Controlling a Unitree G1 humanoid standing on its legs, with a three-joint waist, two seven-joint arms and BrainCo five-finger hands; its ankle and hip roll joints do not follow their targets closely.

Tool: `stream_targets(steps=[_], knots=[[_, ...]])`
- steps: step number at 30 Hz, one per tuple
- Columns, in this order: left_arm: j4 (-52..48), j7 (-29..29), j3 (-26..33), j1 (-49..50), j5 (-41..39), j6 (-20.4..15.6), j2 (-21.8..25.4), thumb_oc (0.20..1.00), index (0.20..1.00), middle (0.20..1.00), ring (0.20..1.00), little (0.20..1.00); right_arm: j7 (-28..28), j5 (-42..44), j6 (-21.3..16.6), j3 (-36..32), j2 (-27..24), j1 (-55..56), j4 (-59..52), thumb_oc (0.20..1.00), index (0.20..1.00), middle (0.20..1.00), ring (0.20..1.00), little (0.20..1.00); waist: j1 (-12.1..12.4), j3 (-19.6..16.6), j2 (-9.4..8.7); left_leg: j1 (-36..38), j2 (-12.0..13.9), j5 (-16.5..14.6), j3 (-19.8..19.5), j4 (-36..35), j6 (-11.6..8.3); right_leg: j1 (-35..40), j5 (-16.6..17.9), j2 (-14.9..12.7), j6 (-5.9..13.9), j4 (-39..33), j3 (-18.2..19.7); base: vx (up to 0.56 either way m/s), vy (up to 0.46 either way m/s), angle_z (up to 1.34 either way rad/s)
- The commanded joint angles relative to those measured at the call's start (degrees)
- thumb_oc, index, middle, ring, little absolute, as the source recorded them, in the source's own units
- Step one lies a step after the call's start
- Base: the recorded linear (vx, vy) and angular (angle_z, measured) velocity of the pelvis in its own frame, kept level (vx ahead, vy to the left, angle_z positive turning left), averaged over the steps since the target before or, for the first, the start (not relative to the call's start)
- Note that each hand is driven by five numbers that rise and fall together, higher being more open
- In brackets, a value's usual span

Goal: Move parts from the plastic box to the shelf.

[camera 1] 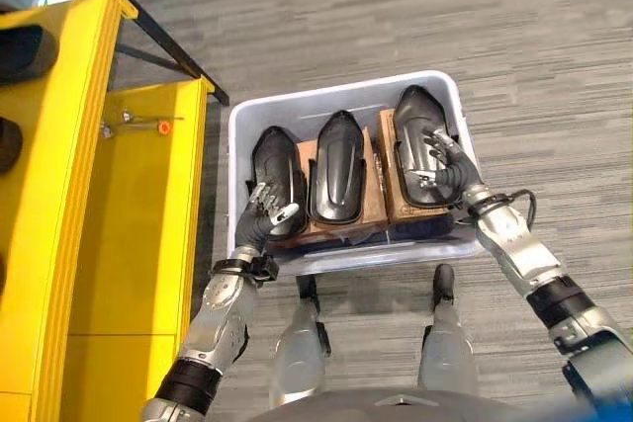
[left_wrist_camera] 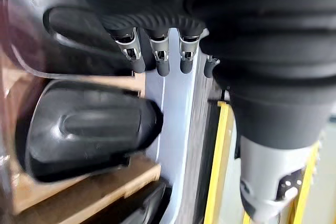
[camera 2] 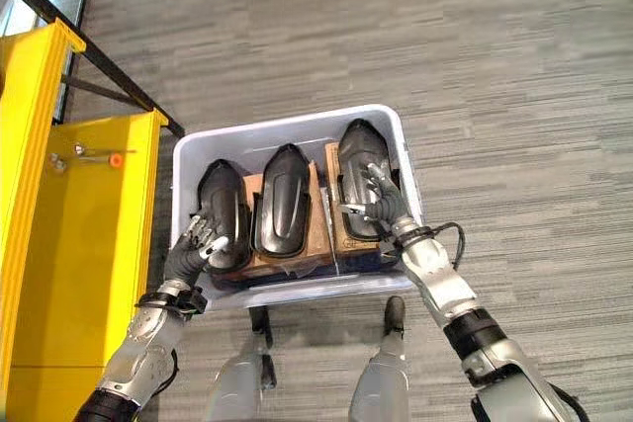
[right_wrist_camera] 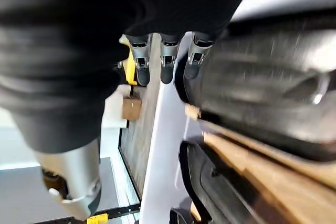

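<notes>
Parts are seen lying side by side in the plastic box (camera 1: 450,96), which stands on the floor just beside the yellow shelf (camera 1: 59,145): three black moulded pieces, each bedded on a brown cardboard tray (camera 1: 381,207). The left part (camera 1: 275,160) is overhung at its near end by the left hand (camera 1: 265,216), whose fingers are open and spread in the air above the part; a closed grip is not made out, and in the left wrist view the fingertips (left_wrist_camera: 160,66) are seen hanging straight beside the pale wall. The right part (camera 1: 420,140) is covered by the right hand (camera 1: 443,167), its fingers spread and held in the air above the glossy top rather than curled round it. The middle part (camera 1: 338,165) is left untouched. The step in hand is judged to be a moving of the open hands above the parts, without contact, with nothing lifted yet and the whole load of the box still to be moved. For the next move, a firm hold on one part is called for: the fingers would need to be worked under or round an edge, since the smooth curved shell offers little purchase from above, and the part would then have to be raised clear of its tray and the box wall before being carried left to the shelf.
</notes>
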Motion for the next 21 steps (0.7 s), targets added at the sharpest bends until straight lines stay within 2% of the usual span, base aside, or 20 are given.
stream_targets(steps=[1, 15, 21], knots=[[-5.21, 1.53, 0.84, -1.51, -0.33, -4.52, 3.69, 1.0, 1.0, 1.0, 1.0, 1.0, -2.59, 0.95, -3.32, 0.34, 2.36, -4.26, 1.09, 1.0, 1.0, 1.0, 1.0, 1.0, 0.82, 0.11, -2.46, -2.0, 1.2, -6.93, -2.56, 9.48, -0.1, -2.39, -5.82, -2.03, -2.2, 8.09, -0.75, -0.05, 0.022, 0.02], [-7.24, 1.7, -3.09, -1.53, -2.04, -4.9, 7.12, 1.0, 1.0, 1.0, 1.0, 1.0, -9.51, 3.87, -4.05, -0.92, 1.79, -21.45, 23.97, 1.0, 1.0, 1.0, 1.0, 1.0, 4.25, 2.93, 0.29, -5.25, 0.54, -6.3, -3.43, 10.33, 0.0, -5.08, -5.89, -2.39, -2.4, 9.47, -1.17, -0.01, 0.003, 0.04], [-7.04, 2.8, -3.76, -2.12, -1.93, -5.08, 7.39, 1.0, 1.0, 1.0, 1.0, 1.0, -11.28, 4.97, -4.42, -2.05, 2.02, -23.34, 27.71, 1.0, 1.0, 1.0, 1.0, 1.0, 4.73, 3.57, 1.43, -5.98, 0.37, -6.01, -3.65, 10.02, 0.0, -6.22, -6.39, -2.49, -2.46, 10.36, -1.07, 0.01, 0.005, 0.04]])
